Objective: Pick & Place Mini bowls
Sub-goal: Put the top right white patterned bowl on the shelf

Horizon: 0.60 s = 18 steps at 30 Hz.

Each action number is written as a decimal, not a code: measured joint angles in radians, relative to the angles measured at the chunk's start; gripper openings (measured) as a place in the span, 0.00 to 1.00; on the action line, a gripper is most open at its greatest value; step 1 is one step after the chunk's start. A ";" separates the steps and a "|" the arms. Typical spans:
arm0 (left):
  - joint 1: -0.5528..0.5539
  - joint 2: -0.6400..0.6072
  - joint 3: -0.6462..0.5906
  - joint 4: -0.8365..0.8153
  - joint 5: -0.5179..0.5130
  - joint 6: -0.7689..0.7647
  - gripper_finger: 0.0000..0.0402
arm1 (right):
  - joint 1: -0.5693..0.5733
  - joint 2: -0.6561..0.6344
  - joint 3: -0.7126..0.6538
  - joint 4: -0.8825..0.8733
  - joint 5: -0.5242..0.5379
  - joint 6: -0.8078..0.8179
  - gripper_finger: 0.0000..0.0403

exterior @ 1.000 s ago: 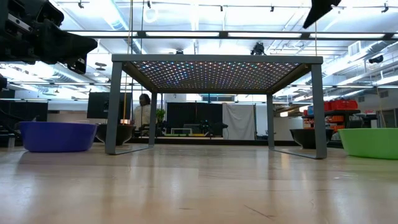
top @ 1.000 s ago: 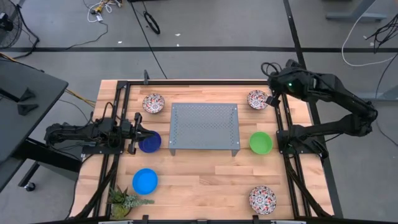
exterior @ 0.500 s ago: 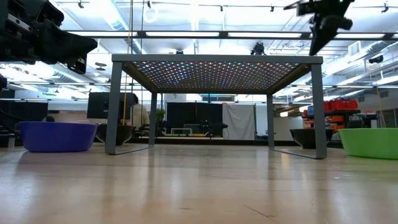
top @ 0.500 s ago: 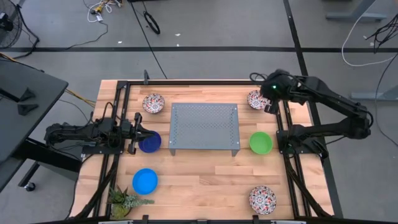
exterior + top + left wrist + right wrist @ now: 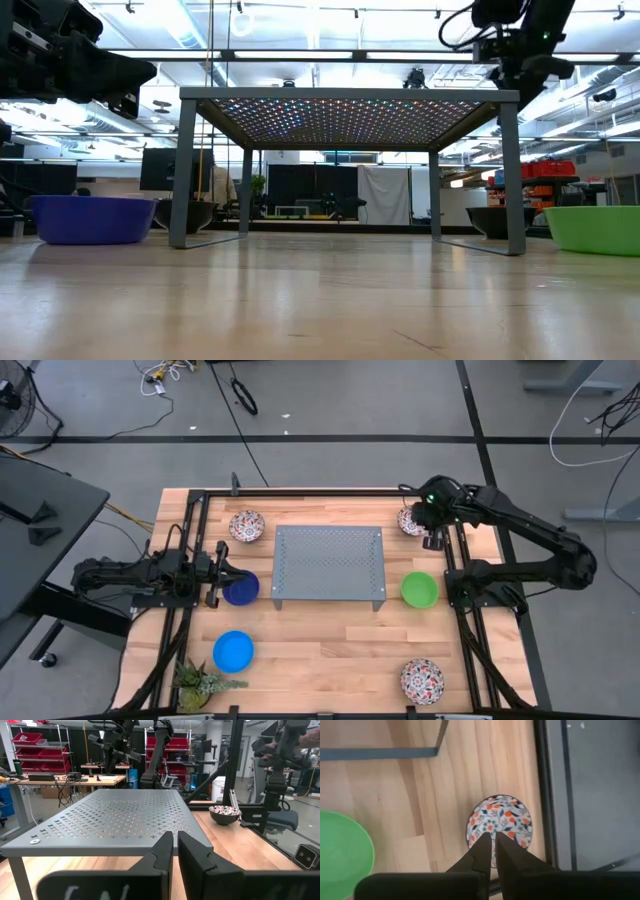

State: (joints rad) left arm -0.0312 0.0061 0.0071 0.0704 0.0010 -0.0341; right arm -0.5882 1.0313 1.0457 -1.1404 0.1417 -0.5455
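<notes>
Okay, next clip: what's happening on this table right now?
A two-arm robot is sorting mini bowls around a grey metal tray. The right gripper hangs over a floral bowl at the table's far right corner, fingers nearly together, holding nothing. The left gripper waits at the left edge by the dark blue bowl, fingers nearly closed. The green bowl, bright blue bowl and two other floral bowls sit on the wood.
</notes>
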 joint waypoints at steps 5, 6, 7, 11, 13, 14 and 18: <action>0.000 0.000 0.000 0.000 0.000 0.000 0.08 | -0.028 0.015 -0.049 0.026 -0.002 -0.014 0.07; 0.000 0.000 0.000 0.000 0.000 0.000 0.08 | -0.033 0.022 -0.059 0.030 -0.002 -0.014 0.07; 0.000 0.000 0.000 0.000 0.000 0.000 0.08 | -0.035 0.030 -0.067 0.035 -0.002 -0.014 0.07; 0.000 0.000 0.000 0.000 0.000 0.000 0.08 | -0.046 0.064 -0.107 0.072 -0.002 -0.014 0.07; 0.000 0.000 0.000 0.000 0.000 0.000 0.08 | -0.051 0.076 -0.129 0.104 -0.002 -0.014 0.07; 0.000 0.000 0.000 0.000 0.000 0.000 0.08 | -0.053 0.082 -0.139 0.118 -0.002 -0.014 0.07; 0.000 0.000 0.000 0.000 0.000 0.000 0.08 | -0.067 0.101 -0.171 0.165 -0.003 -0.014 0.07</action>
State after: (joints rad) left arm -0.0315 0.0059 0.0074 0.0707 0.0010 -0.0341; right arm -0.6553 1.1322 0.8746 -0.9751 0.1390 -0.5594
